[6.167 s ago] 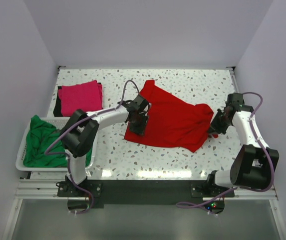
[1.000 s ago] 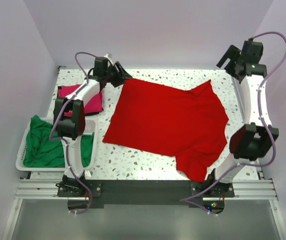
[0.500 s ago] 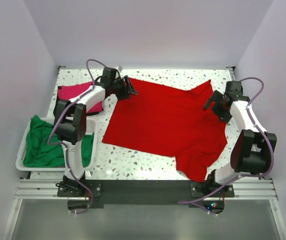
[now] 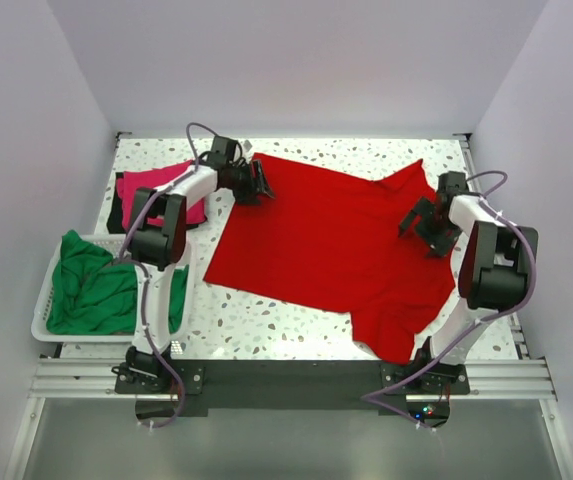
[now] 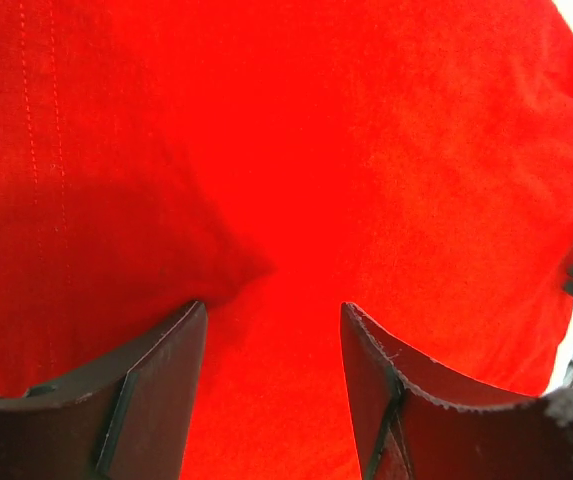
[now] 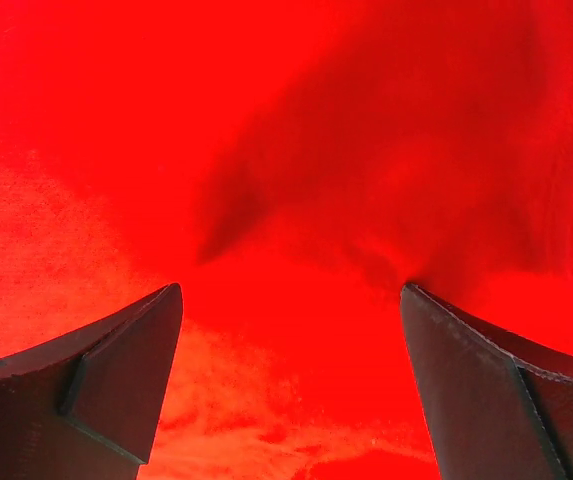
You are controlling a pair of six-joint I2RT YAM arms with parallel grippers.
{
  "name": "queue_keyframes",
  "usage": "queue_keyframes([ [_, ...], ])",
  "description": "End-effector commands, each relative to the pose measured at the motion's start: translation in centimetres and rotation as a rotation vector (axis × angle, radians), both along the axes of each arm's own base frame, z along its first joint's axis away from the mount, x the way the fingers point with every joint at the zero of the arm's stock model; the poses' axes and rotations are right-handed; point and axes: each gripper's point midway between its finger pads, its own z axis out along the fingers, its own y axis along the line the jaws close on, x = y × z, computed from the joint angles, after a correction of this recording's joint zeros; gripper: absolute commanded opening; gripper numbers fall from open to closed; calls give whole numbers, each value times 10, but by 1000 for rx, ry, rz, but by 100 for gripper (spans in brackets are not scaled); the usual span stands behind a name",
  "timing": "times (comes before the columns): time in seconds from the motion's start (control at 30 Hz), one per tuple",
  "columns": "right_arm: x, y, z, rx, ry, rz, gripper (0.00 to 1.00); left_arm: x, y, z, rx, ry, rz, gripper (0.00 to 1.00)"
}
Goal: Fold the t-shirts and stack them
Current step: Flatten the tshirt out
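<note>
A large red t-shirt (image 4: 331, 245) lies spread flat across the middle of the speckled table, one sleeve reaching the front edge. My left gripper (image 4: 258, 184) rests low over its far left corner, open, with red cloth (image 5: 296, 150) filling the gap between the fingers (image 5: 156, 390). The right gripper (image 4: 421, 222) is down over the shirt's right side, open wide above the red cloth (image 6: 296, 150), nothing pinched between its fingers (image 6: 116, 370). A folded magenta-pink t-shirt (image 4: 156, 187) lies at the far left. A crumpled green t-shirt (image 4: 91, 290) sits in a basket.
The white plastic basket (image 4: 40, 318) stands at the table's left front edge. The pink shirt lies on something dark (image 4: 118, 212). White walls close in the table on three sides. Bare table (image 4: 266, 320) shows in front of the red shirt.
The right arm has dropped from high at the back right down onto the shirt's right side. The left gripper has moved back and left onto the shirt's corner. The shirt was bunched up and is now spread flat.
</note>
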Motion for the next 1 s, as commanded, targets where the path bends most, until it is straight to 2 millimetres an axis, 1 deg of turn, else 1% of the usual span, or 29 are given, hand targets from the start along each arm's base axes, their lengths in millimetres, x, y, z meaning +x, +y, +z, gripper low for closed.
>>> queue_keyframes([
  [0.0,28,-9,6,-31,-43,-44,93,7,6,-21,8,22,-50,61],
  [0.03,28,-9,4,-31,-29,-43,93,8,6,-22,9,20,-63,61],
  [0.07,30,-9,0,-28,-19,-42,93,15,3,-19,4,5,-70,61],
  [0.1,35,-13,-2,-42,-10,-48,93,15,2,-29,1,20,-79,61],
  [0.17,39,-13,-7,-41,2,-51,93,19,1,-34,-6,21,-82,61],
  [0.2,46,-15,-4,-41,-10,-57,92,23,0,-38,-12,24,-82,61],
  [0.23,46,-15,-13,-38,17,-58,92,26,1,-41,-19,25,-75,61],
  [0.27,56,-17,-9,-40,-1,-61,92,30,1,-49,-26,29,-74,61],
  [0.33,60,-18,-17,-38,23,-71,92,38,0,-51,-51,26,-69,61],
  [0.37,71,-20,-13,-41,7,-73,92,43,-1,-55,-66,23,-71,61],
  [0.4,74,-21,-13,-42,13,-74,92,47,-2,-55,-74,15,-70,61],
  [0.43,76,-22,-22,-42,36,-74,92,53,-4,-53,-90,-2,-64,61],
  [0.47,89,-23,-14,-46,11,-74,92,58,-8,-55,-104,-11,-66,61],
  [0.5,91,-24,-15,-44,20,-73,92,62,-11,-53,-127,-22,-72,61],
  [0.53,96,-25,-15,-44,20,-72,91,69,-15,-48,-150,-49,-66,61],
  [0.57,108,-26,-16,-43,12,-65,91,74,-18,-49,-175,-56,-71,61],
  [0.63,116,-26,-16,-37,13,-61,91,85,-24,-43,-220,-93,-62,61],
  [0.67,126,-27,-15,-35,1,-58,91,89,-26,-43,-235,-104,-60,61],
  [0.7,128,-27,-14,-34,4,-55,91,91,-30,-40,-253,-114,-65,61],
  [0.73,132,-28,-14,-32,-1,-54,91,98,-31,-34,-272,-143,-60,61],
  [0.77,141,-29,-11,-31,-18,-50,91,102,-34,-27,-290,-164,-68,61],
  [0.8,145,-28,-9,-31,-23,-48,91,105,-35,-22,-300,-181,-69,61],
  [0.83,147,-29,-7,-32,-27,-47,91,109,-37,-13,-311,-211,-70,61],
  [0.87,152,-30,-2,-34,-44,-50,91,113,-37,6,-317,-251,-78,61],
  [0.93,161,-23,7,0,-92,-30,91,116,-37,28,-302,-314,-93,61],
  [0.97,164,-22,10,7,-109,-26,91,118,-34,51,-284,-361,-83,61],
])
